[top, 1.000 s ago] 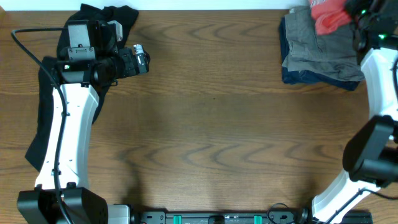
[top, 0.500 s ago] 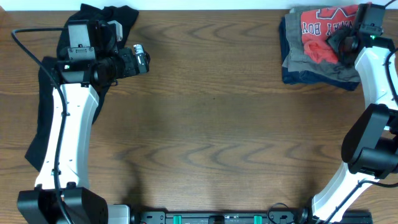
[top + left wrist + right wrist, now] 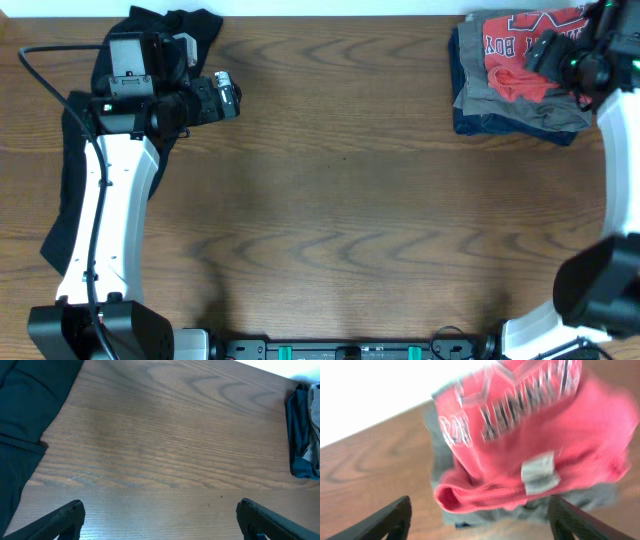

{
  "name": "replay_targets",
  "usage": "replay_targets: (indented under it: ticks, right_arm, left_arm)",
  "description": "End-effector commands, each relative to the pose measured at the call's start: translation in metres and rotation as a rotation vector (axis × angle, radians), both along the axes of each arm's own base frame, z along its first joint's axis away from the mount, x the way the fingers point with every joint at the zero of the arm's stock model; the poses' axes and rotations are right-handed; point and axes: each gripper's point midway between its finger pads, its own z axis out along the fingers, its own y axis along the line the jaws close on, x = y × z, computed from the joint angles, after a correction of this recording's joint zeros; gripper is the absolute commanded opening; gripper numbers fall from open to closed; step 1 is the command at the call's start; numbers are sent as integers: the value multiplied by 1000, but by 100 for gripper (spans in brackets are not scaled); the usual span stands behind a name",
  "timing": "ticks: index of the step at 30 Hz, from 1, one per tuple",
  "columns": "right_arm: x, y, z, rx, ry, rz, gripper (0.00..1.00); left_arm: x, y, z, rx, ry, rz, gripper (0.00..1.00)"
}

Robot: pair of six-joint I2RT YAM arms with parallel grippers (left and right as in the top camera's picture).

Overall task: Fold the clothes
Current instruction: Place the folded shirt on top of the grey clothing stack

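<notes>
Your right pincer [image 3: 481,519] hangs over the far right corner of the table [image 3: 340,200], fingers spread wide with nothing between them. The red shirt [image 3: 515,50] lies just ahead of and below those fingers. It is bunched into a rough fold, lettering up, on top of a grey garment [image 3: 510,98], which sits on a navy one [image 3: 480,123]. The wrist view is blurred, so you cannot judge how neat the shirt's edges are. It looks placed rather than held, and that side reads as done, or close to it. The relation that matters for you now is on the other side. The black garment [image 3: 68,170] lies unfolded along the left edge of the table. Its long axis runs from the far left corner back toward the near edge, and much of it is hidden under the left arm. Your left pincer [image 3: 159,522] is also wide apart and empty, but it points out over bare wood toward the middle of the table. From it, the black cloth shows only at the left edge of its wrist view, so the garment lies beside and behind the fingers, not in front of them. The left arm is far nearer to it, and the right arm is well apart, across the whole width of the table. Expect to turn or pull the left pincer back over the cloth before it can pinch an edge.
</notes>
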Motion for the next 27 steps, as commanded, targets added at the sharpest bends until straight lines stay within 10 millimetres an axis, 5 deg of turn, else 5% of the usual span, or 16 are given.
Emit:
replay_targets:
  ticks: [1, 7, 12, 17, 23, 27]
  right_arm:
    - [9, 1, 20, -149, -66, 113, 83]
    - [53, -28, 1, -340, -116, 115, 99]
    - [98, -48, -55, -424, -131, 152, 99]
    - [128, -60, -141, -444, -100, 172, 99]
    - [114, -58, -268, -372, 89, 212, 99]
    - [100, -53, -300, -342, 169, 229, 99]
  left_arm:
    - [0, 3, -10, 15, 21, 2, 98]
    - [1, 3, -11, 15, 24, 2, 98]
    - [2, 3, -18, 14, 39, 2, 98]
    - [5, 3, -29, 13, 68, 2, 98]
    - [8, 3, -47, 11, 113, 2, 98]
    - [9, 3, -53, 10, 127, 2, 98]
